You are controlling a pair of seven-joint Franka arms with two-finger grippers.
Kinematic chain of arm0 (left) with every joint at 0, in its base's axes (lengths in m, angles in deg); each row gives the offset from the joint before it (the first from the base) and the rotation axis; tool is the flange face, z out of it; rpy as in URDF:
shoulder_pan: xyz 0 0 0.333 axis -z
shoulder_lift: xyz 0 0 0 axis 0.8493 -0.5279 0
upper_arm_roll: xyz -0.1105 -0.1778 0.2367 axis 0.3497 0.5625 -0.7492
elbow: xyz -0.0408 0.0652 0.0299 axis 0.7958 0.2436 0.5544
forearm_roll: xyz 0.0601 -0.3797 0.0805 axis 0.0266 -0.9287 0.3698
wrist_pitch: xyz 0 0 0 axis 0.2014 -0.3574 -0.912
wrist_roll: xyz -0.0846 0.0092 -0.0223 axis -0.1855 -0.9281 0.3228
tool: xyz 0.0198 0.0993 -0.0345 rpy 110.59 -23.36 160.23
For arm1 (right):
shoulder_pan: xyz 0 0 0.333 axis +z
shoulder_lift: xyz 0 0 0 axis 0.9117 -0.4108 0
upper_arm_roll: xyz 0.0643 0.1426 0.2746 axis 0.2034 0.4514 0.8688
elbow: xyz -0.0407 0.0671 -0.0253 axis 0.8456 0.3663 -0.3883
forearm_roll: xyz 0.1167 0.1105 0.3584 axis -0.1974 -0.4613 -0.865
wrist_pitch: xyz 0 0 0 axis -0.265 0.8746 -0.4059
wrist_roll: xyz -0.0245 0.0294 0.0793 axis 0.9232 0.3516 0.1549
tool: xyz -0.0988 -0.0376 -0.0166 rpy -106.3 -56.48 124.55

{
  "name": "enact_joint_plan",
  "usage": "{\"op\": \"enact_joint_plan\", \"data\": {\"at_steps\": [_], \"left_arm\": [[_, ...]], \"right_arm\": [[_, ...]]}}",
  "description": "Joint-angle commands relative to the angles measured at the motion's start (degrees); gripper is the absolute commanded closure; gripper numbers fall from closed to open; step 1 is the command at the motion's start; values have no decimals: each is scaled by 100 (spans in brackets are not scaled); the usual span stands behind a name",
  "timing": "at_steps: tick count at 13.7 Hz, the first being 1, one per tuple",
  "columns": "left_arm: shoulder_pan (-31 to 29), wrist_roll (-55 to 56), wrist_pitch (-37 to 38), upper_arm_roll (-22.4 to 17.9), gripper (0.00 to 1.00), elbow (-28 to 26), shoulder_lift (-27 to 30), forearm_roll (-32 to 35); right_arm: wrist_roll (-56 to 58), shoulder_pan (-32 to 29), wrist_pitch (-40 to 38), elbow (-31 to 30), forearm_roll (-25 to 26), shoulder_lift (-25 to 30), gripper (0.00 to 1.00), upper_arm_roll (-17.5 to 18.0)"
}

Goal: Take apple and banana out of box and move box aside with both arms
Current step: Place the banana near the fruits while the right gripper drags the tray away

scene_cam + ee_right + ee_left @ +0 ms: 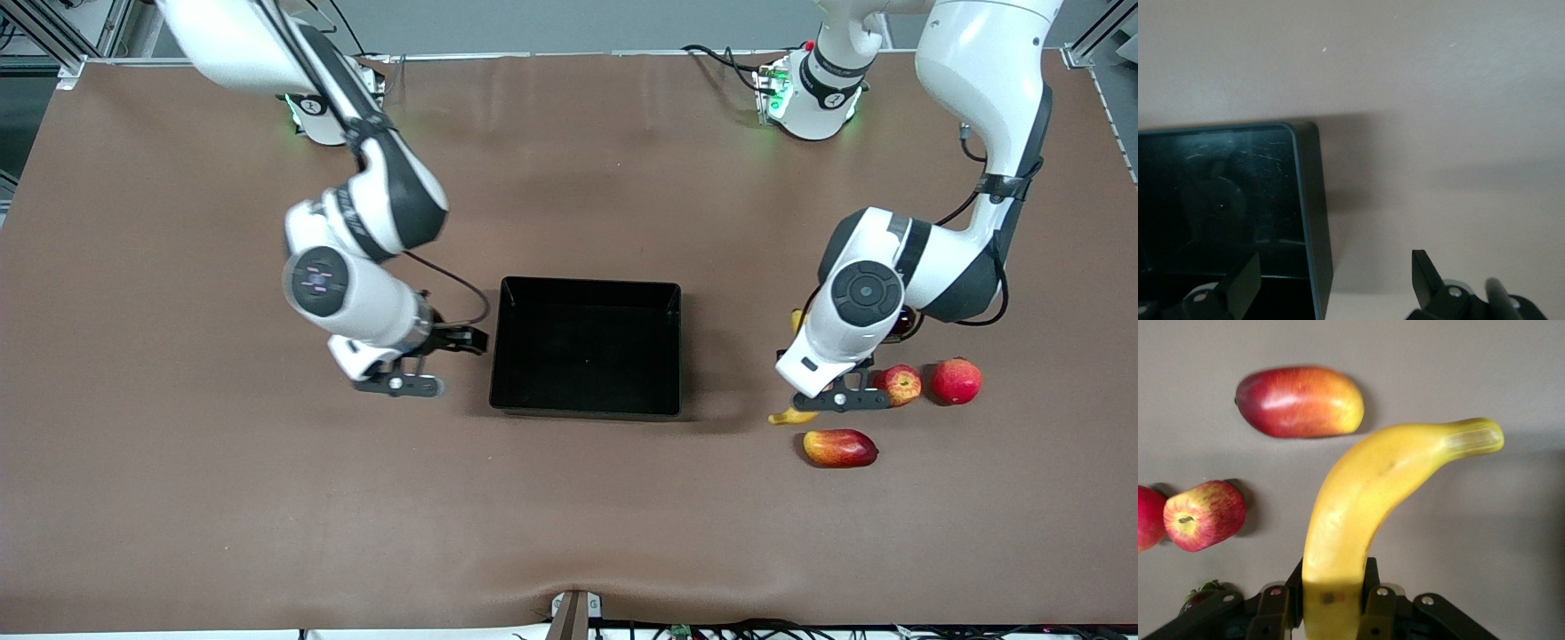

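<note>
The yellow banana point(1365, 493) lies in my left gripper point(1335, 577), whose fingers press on both sides of its middle. In the front view only the banana's tip point(791, 416) shows under the left gripper point(822, 391). The small red apple with yellow patches point(900, 384) sits beside that gripper and shows in the left wrist view point(1205, 515). The black tray point(587, 283) stands mid-table. My right gripper point(471, 340) is open at the tray's wall point(1313, 200) toward the right arm's end. In the right wrist view, the right gripper point(1335, 260) has one finger over the tray's inside and one outside.
An all-red apple point(956, 380) sits beside the small apple, toward the left arm's end. A red-yellow mango point(840, 447) lies nearer the front camera than the banana. A dark round thing point(905, 322) shows partly under the left arm.
</note>
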Motion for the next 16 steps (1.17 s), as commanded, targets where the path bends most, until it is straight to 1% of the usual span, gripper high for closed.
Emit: {"op": "enact_joint_plan", "data": {"at_steps": [1, 3, 4, 5, 6, 7, 8, 10, 12, 13, 14, 15, 16], "left_arm": [[-214, -143, -845, 29, 100, -952, 275, 464], [-407, -161, -927, 38, 100, -1130, 134, 931], [-417, -170, -935, 38, 100, -1208, 81, 1054], [-426, -170, -970, 38, 100, -1261, 11, 1160], [-434, -170, -971, 38, 100, -1271, -50, 1196], [-478, -170, -988, 38, 100, -1271, -103, 1196], [-531, -170, -1014, 38, 97, -1245, -156, 1196], [-557, -170, -1014, 38, 80, -1104, -366, 1205], [-557, -170, -1014, 29, 60, -1034, -446, 1196], [-549, -144, -1014, 38, 36, -999, -464, 1196], [-549, -117, -1006, 38, 2, -972, -447, 1196], [-540, -178, -1006, 46, 0, -963, -403, 1196], [-531, -179, -997, 55, 0, -920, -342, 1179]], "right_arm": [[-41, 186, 354, 84, -62, -447, 13, -61], [-373, 432, 767, 84, -62, -676, 30, -61], [-480, 538, 900, 84, -18, -755, 46, -69], [-481, 582, 953, 67, 8, -800, 68, -78], [-481, 583, 962, 41, 9, -800, 93, -78], [-481, 583, 936, 5, 17, -792, 100, -87], [-481, 539, 936, -47, 17, -774, 100, -96], [-446, 460, 857, -48, 17, -722, 100, -96], [-420, 294, 490, -21, 17, -529, 100, -96], [-411, 153, 314, -21, 17, -319, 100, -96], [-367, -13, 129, -30, 17, -125, 100, -96], [-184, -198, -125, -21, 17, 68, 100, -87], [105, -434, -397, -21, 9, 235, 100, -87]]}}
